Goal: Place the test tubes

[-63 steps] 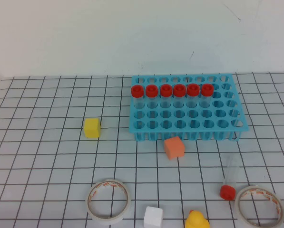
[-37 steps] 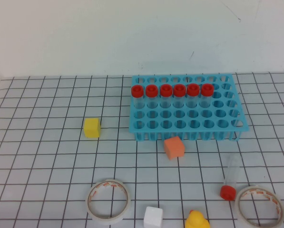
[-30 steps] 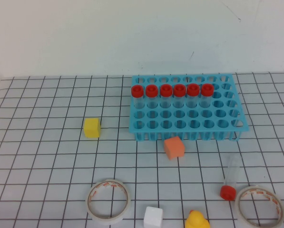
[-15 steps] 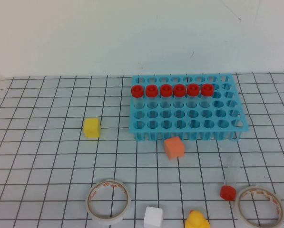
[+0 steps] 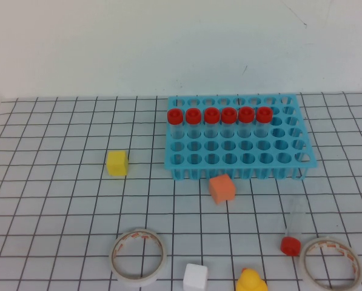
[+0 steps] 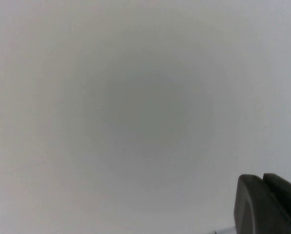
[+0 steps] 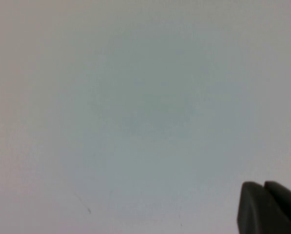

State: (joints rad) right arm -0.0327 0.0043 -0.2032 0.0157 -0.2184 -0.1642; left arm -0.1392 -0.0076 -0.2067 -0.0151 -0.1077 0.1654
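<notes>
Plain white wall (image 5: 168, 42) behind, a few faint marks. Counter (image 5: 47, 182) has white surface with black grid lines; its far edge meets the wall. Even, soft light.

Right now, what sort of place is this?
Probably a robot practice bench: rack of red-capped test tubes, gridded table, toy duck. Left gripper and right gripper, shut, face blank surfaces, outside the high view.

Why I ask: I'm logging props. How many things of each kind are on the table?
Test tubes: 7 (six standing upright, one lying loose)
Rack: 1
Cubes: 3 (yellow, orange, white)
Tape rolls: 2 ()
Rubber duck: 1
Total: 14
Left gripper and right gripper, both shut and empty, are out of the high view.
</notes>
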